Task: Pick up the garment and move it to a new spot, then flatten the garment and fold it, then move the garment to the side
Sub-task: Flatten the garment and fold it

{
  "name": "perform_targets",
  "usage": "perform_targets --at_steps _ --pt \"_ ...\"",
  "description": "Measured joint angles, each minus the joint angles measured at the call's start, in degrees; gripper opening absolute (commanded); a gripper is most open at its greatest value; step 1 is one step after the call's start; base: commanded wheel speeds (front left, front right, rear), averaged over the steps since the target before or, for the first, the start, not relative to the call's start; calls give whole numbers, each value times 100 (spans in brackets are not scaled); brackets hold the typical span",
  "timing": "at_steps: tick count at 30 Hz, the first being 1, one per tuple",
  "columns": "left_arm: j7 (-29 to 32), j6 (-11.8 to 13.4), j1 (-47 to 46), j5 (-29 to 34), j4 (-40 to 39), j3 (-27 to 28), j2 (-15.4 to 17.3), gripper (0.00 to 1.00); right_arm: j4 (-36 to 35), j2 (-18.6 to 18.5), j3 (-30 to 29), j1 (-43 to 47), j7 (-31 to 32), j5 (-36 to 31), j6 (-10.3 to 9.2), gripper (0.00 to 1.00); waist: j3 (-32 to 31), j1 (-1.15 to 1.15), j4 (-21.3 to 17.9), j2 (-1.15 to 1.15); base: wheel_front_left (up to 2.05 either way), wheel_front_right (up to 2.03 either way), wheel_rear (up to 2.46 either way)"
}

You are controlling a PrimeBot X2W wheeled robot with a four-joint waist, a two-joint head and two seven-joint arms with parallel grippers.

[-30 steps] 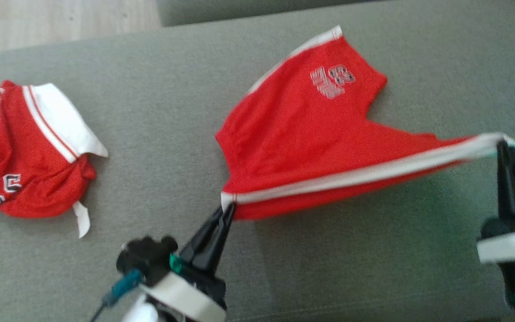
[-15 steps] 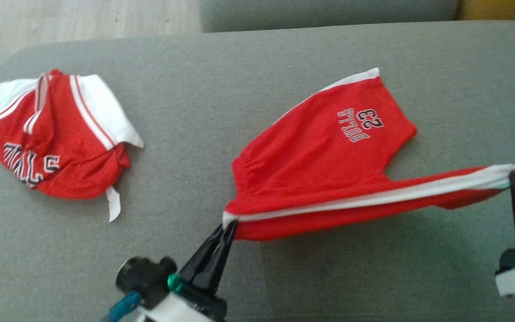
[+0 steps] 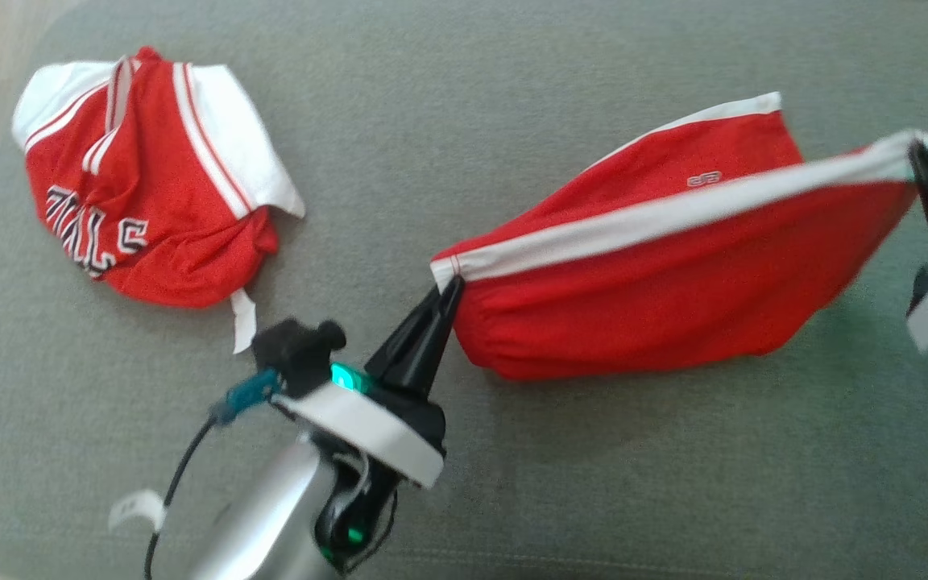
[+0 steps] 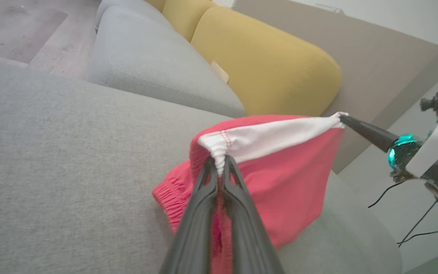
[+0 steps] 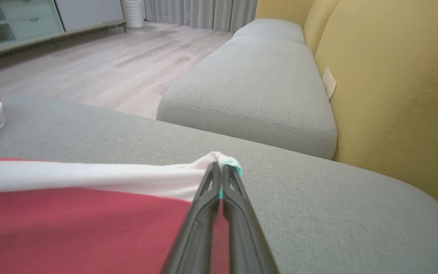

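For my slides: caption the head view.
Left end effector and right end effector hold red shorts stretched over grey cushion; crumpled jersey nearby.

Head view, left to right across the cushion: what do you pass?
crumpled red jersey → left gripper, shut on one end of the white band → red shorts → right gripper, shut on the other end

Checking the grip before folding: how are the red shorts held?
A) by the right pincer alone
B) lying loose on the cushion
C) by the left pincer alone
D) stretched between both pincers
D: the left pincer and the right pincer each pinch one end of the white stripe, holding the shorts stretched between them.
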Motion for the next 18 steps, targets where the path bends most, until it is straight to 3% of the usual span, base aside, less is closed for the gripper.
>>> perform_targets --at_steps 7,14,18 --pt "1 2 -885 -324 1162 -337 -63 0 1059 -506 960 -1198 292 250 0 0 224 0 227 0 0 0 0" --pt "1 3 -1621 -480 1708 -524 -219 0 2094 -606 1680 -2150 265 283 0 0 447 0 296 0 0 0 0" --pt "1 4 -1954 -260 1848 -527 -231 2 2641 -605 1930 -2639 73 307 0 8 573 0 292 0 0 0 0"
